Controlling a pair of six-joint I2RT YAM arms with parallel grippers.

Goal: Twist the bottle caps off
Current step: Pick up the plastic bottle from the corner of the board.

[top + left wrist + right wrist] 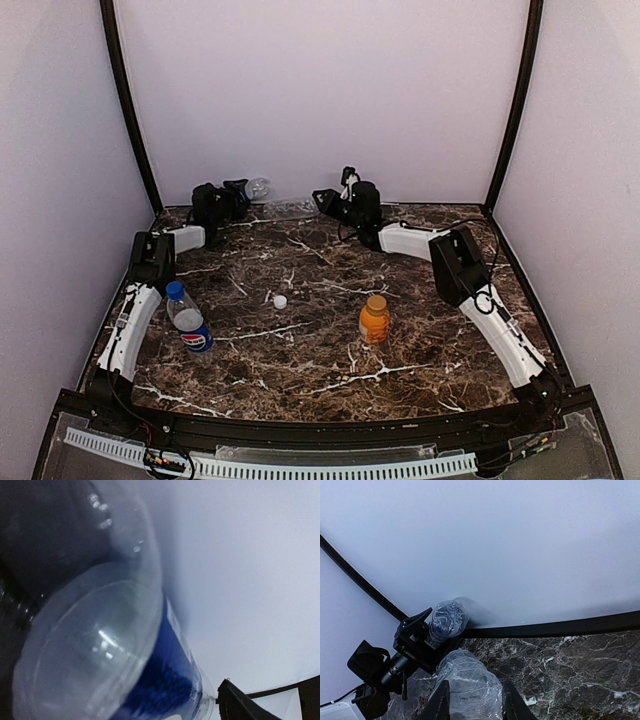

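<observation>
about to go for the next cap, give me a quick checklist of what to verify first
1. left gripper clamped on blue-label bottle: ok
2. that bottle's cap in view: cannot tell
3. right gripper fingers against both sides of clear bottle: ok
4. white cap off, loose on table: ok
5. Pepsi bottle upright, blue cap unscrewed: not ok, cap on
6. orange bottle upright, orange cap unscrewed: not ok, cap on

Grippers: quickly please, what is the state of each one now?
Left gripper: closed, holding the blue-label bottle.
Right gripper: closed on the clear bottle, one finger at each side.
</observation>
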